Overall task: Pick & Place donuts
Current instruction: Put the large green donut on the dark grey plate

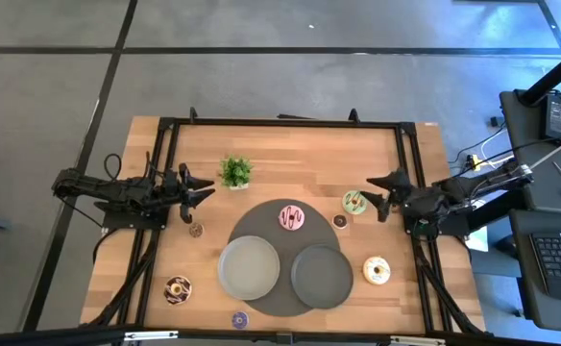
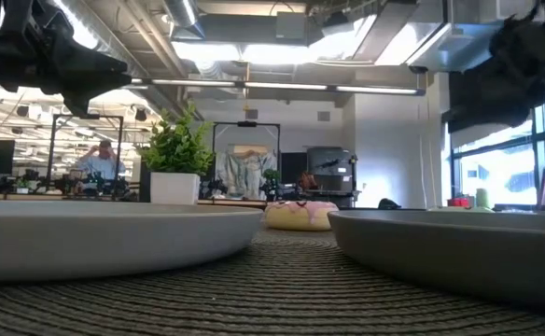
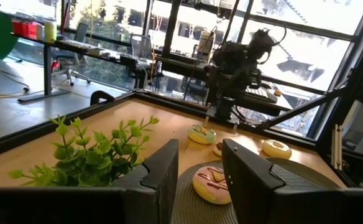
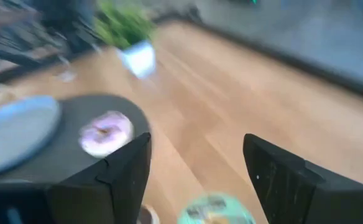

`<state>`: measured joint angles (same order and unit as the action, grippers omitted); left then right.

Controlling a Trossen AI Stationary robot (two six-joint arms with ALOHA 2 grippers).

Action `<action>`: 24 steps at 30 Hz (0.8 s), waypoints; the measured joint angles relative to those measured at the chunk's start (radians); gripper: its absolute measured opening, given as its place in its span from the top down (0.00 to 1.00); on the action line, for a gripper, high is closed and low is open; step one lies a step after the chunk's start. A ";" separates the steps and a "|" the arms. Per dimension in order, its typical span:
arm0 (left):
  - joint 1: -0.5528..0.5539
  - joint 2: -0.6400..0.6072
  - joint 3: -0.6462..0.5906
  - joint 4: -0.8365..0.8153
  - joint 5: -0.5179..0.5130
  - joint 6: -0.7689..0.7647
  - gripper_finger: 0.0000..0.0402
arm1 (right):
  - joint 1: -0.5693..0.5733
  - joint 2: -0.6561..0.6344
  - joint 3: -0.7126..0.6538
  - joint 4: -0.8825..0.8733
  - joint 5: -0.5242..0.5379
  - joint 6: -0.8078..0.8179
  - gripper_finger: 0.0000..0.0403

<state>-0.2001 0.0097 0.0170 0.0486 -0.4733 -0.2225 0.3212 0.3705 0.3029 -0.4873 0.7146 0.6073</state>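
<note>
Two grey plates [image 1: 250,267] bare, pink donut [image 1: 291,217] on mat [image 1: 261,226], both tools part open

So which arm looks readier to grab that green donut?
The right. Its gripper hovers beside the green donut, fingers open; the left gripper waits across the table, near the potted plant.

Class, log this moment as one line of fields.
left gripper: open, beside plant | right gripper: open, by green donut | pink donut: on mat | plates: bare
</note>
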 joint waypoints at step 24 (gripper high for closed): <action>0.000 0.000 0.000 0.000 -0.007 0.000 0.70 | -0.290 0.661 0.106 -0.098 -0.355 0.305 0.37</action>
<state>-0.2001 0.0097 0.0166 0.0490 -0.4801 -0.2222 0.0315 1.0311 0.4088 -0.5850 0.3598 0.9127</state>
